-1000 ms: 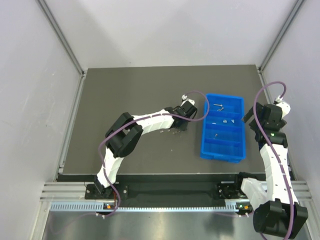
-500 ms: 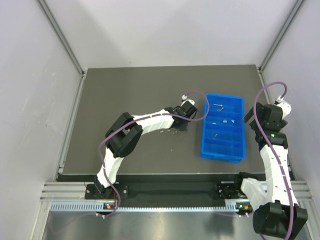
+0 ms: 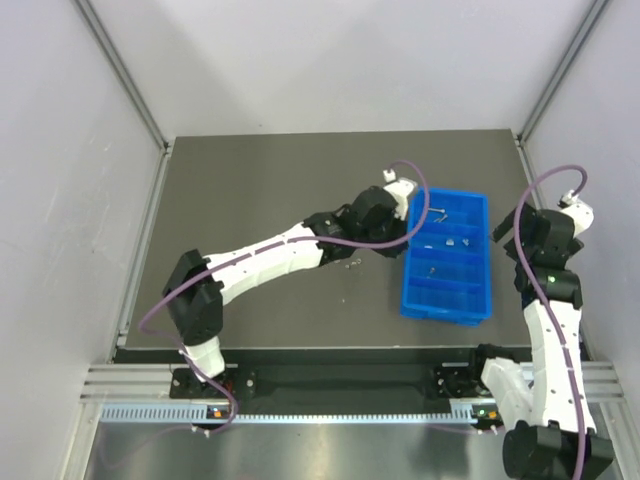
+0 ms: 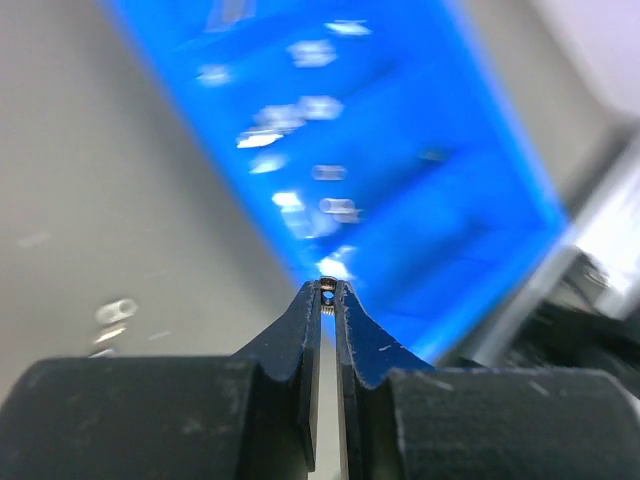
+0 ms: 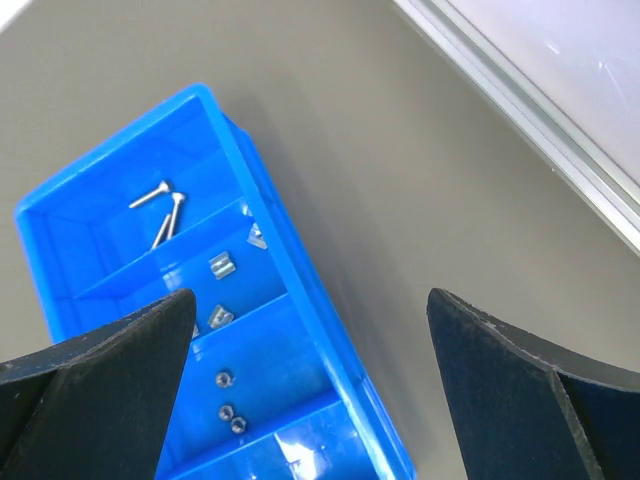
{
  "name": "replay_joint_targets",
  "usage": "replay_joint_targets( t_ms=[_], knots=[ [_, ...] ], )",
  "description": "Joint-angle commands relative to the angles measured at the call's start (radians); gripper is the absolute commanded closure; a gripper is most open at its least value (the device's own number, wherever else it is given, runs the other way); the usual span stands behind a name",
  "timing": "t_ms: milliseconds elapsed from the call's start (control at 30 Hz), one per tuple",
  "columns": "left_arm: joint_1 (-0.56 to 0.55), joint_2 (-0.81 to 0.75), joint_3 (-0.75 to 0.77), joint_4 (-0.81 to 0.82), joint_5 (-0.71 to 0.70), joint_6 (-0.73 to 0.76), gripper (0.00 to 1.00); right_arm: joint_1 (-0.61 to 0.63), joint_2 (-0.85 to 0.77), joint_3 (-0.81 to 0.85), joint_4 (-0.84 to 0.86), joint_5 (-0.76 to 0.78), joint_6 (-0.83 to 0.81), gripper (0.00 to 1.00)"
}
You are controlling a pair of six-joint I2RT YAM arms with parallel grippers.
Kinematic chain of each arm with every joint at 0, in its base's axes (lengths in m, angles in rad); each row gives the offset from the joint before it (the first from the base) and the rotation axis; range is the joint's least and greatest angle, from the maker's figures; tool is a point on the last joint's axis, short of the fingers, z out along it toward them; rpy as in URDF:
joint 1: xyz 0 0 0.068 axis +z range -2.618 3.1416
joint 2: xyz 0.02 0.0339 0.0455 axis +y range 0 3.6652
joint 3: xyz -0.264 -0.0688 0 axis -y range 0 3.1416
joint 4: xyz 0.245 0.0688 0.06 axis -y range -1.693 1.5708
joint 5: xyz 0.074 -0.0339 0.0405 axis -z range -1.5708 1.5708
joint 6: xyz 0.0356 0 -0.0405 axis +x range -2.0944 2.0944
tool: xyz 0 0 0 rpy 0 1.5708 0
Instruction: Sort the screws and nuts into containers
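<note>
Standing over it, the overhead view gives the layout: the blue tray [image 3: 443, 314] lies on the right of the dark table [image 3: 250, 180], its four compartments running away from the arms; the left arm [image 3: 270, 255] stretches across to the tray's left wall near the far end; a few loose bits [image 3: 350, 262] lie on the table just beside that arm. The fingertips are hidden under the wrist there.

The left wrist camera makes up for that: the left gripper [image 4: 327, 289] is all but closed, its tips pinching a tiny silvery piece [image 4: 327, 294], with the tray blurred behind; screw or nut, I cannot tell.

Only the right wrist view shows the tray's contents sharply: three screws [image 5: 160, 205] in the end compartment; squarish nuts [image 5: 221, 265] in the next; small round nuts [image 5: 231, 419] in the third. The right gripper [image 5: 310, 298] hangs just off the tray's right side, jaws spread wide, holding nothing.
</note>
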Motion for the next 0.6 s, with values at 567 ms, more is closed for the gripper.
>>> replay_joint_targets(
  t_ms=[567],
  knots=[
    [-0.190, 0.279, 0.178, 0.096, 0.020, 0.121, 0.98, -0.002, -0.129, 0.060, -0.098, 0.010, 0.004, 0.00]
  ],
)
